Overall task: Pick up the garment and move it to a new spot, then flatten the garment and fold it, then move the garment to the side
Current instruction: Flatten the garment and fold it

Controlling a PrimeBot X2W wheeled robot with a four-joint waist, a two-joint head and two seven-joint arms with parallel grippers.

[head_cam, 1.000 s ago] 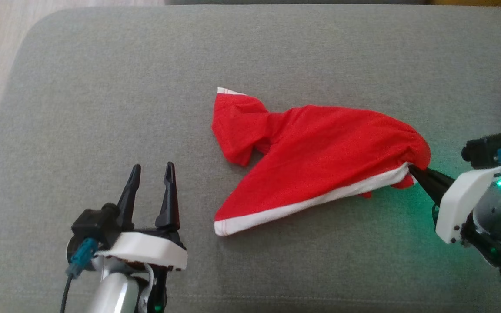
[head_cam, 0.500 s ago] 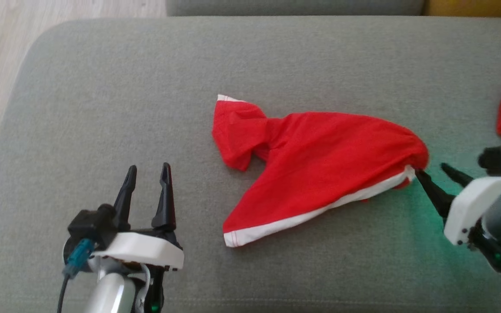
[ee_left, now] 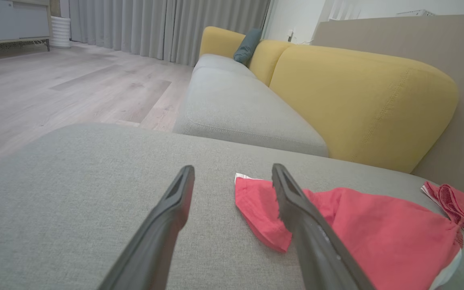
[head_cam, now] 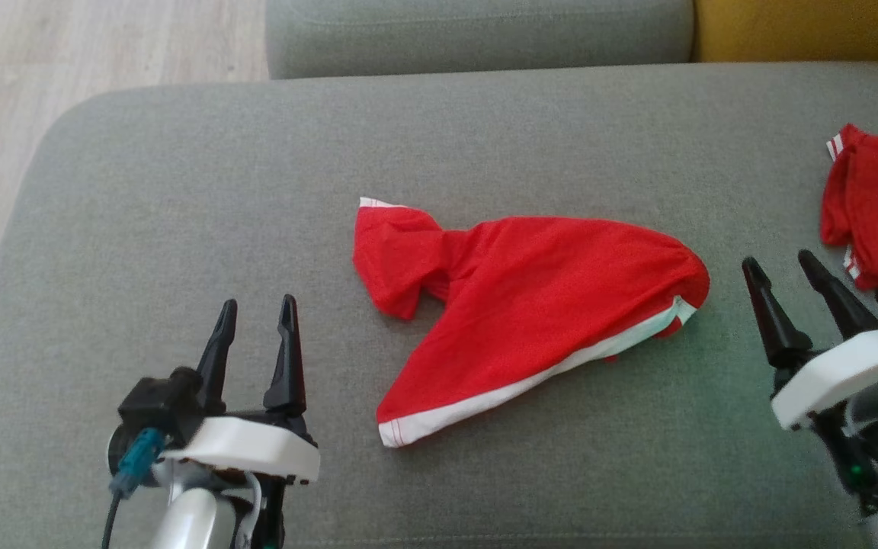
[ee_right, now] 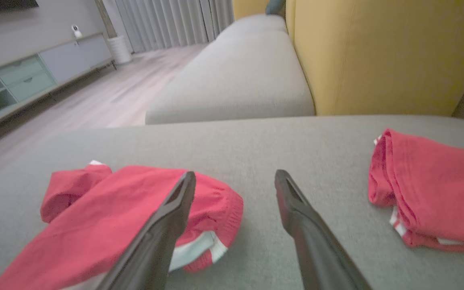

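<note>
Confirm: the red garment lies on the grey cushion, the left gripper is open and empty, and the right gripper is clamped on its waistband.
Wrong on the right gripper: the head view shows it open, beside the red garment and apart from it. The garment does lie on the grey cushion, and the left gripper is open and empty.

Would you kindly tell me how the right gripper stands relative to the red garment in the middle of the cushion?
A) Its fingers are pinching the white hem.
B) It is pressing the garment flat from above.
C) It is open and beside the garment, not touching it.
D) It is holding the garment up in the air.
C: the right gripper stands open, with bare grey cushion between it and the red garment.
</note>
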